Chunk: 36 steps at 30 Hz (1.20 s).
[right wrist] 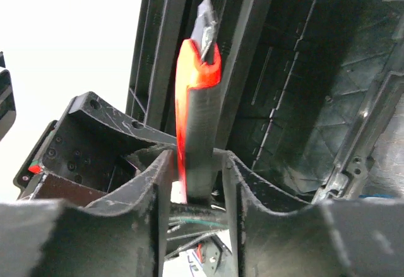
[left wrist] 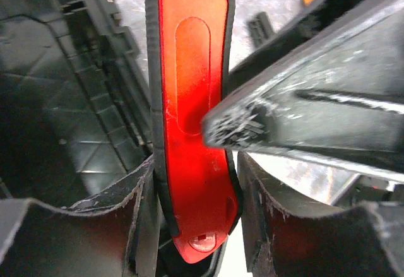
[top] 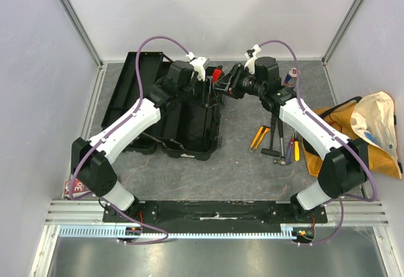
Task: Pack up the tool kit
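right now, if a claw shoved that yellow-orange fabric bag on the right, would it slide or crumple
Probably crumple: the yellow-orange fabric bag lies slumped in folds, so it looks floppy. It likely bunches before sliding, and might nudge the yellow-handled hand tools beside it.

Two white-shelled arms (top: 129, 127) — black joints (top: 93, 166), purple cables (top: 140, 56).

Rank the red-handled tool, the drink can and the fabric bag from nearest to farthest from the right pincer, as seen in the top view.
1. red-handled tool, gripped in the left pincer.
2. drink can, farther right, at the back.
3. fabric bag, farthest right.
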{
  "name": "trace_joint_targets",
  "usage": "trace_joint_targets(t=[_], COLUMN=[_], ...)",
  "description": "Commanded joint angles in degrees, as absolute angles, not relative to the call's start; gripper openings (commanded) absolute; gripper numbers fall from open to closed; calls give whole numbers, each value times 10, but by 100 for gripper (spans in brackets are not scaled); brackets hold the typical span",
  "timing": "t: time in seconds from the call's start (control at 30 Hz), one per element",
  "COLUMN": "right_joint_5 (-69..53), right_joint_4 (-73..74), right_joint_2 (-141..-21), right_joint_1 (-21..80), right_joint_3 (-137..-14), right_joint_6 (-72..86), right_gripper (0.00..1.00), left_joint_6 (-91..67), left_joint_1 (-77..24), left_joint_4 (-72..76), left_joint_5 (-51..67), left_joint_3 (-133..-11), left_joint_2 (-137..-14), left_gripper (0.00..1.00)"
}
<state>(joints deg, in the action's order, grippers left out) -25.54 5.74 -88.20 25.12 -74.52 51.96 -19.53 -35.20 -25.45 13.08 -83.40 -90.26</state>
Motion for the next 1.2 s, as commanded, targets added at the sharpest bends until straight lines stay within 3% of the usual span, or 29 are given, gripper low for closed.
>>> trace_joint_targets(t=[0.0,0.1,0.23,0.67,1.17], right_joint_5=[-209,-165,-105,-61,-14], right_joint_4=[80,96,97,153,222], right_joint_2=[-878,-866,-837,-869,-919], right_joint_1=[249,243,240,229,204], right_joint_3=[-787,-787,-769,-745,-802], right_joint_6=[515,509,476,441,413], right_gripper=[60,85,96,95,93], left_joint_6=[-154,-142,-133,-45,-10], left_joint_1=[-344,-325,-265,-57,-1], left_joint_4=[-266,-280,-313,-401,-476], left_joint_5=[39,21,39,142,151], left_joint_3=[-864,-872,-890,-965,-1056], left_joint_2=[-873,-866,-857,-893,-1044], left_gripper=[3,2,2,4,11])
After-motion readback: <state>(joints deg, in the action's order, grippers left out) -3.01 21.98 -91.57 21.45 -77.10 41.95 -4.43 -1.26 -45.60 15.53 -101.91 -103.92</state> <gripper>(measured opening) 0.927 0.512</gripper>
